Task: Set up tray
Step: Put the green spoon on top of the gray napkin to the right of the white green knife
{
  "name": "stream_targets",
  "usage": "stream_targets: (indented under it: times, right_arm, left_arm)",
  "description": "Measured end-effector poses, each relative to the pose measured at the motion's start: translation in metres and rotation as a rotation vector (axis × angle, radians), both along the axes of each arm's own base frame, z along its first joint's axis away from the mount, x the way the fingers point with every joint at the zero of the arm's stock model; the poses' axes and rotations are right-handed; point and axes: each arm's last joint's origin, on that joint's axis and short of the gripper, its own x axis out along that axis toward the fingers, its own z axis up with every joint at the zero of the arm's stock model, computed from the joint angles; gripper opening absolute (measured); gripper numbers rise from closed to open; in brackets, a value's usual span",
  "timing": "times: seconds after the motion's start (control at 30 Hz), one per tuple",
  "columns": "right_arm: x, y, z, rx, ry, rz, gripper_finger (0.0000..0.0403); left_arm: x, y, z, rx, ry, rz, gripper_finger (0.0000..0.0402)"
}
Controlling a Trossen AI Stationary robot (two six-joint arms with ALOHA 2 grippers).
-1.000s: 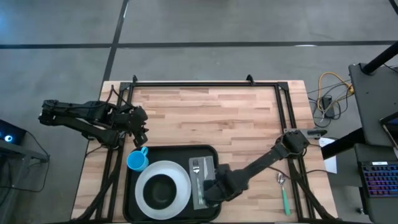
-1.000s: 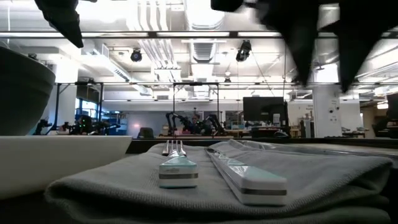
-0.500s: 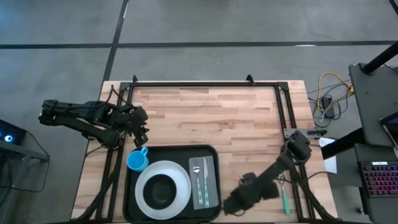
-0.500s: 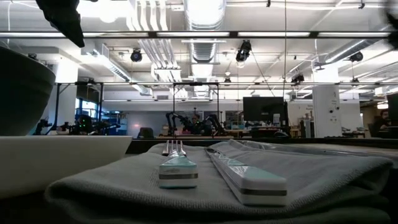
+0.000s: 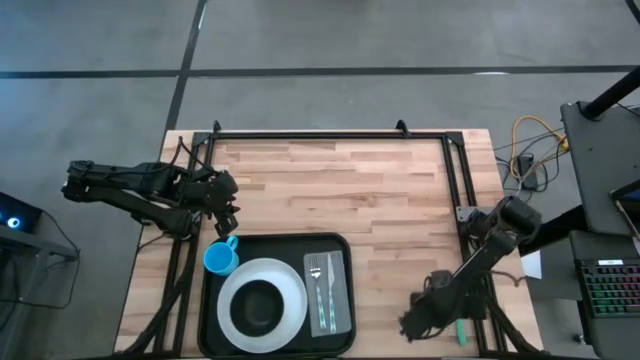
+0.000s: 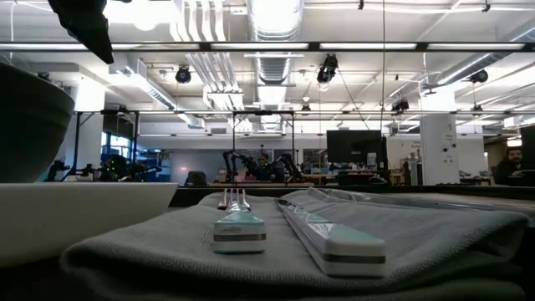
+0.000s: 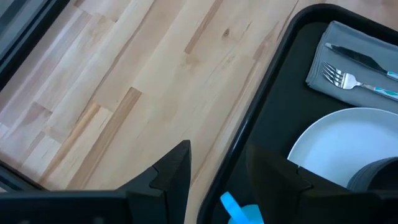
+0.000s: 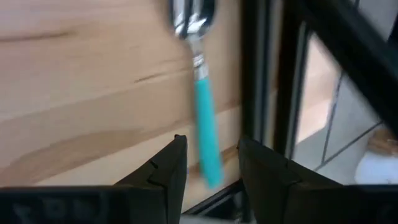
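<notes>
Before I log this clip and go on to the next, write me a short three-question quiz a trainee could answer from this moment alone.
1. True or false: the fork and knife lie on the grey napkin inside the black tray.
2. Which piece of cutlery is outside the tray? A) fork B) knife C) spoon
3. Fill in: the blue cup stands in the tray's far-left corner, close to the ____ claw.

Key
1. True; the white plate with the dark bowl sits beside them.
2. C; it lies on the wooden table by the right edge, and the open right claw hovers over its teal handle.
3. left
</notes>
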Motion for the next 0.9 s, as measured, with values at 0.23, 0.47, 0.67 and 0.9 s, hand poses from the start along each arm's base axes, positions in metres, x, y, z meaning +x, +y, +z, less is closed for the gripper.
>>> stream_targets:
  times: [0.23,0.47,0.67,0.9]
  right_arm:
    - [-0.021,-0.023,-0.019,0.094,-0.084,0.006,0.0137]
    - [-0.031,-0.033,-0.045,0.111,-0.057,0.0,0.0137]
    - [-0.036,-0.038,-0.056,0.151,-0.081,0.037,0.0135]
    - [-0.04,-0.043,-0.065,0.188,-0.089,0.054,0.011]
  left_arm:
    - [0.0,-0.001,0.0,-0.025,0.004,-0.013,0.0137]
    - [0.0,-0.001,0.0,-0.028,0.004,-0.012,0.0137]
    - [0.0,-0.001,0.0,-0.028,0.004,-0.011,0.0137]
    - [0.0,-0.001,0.0,-0.035,0.0,0.002,0.0137]
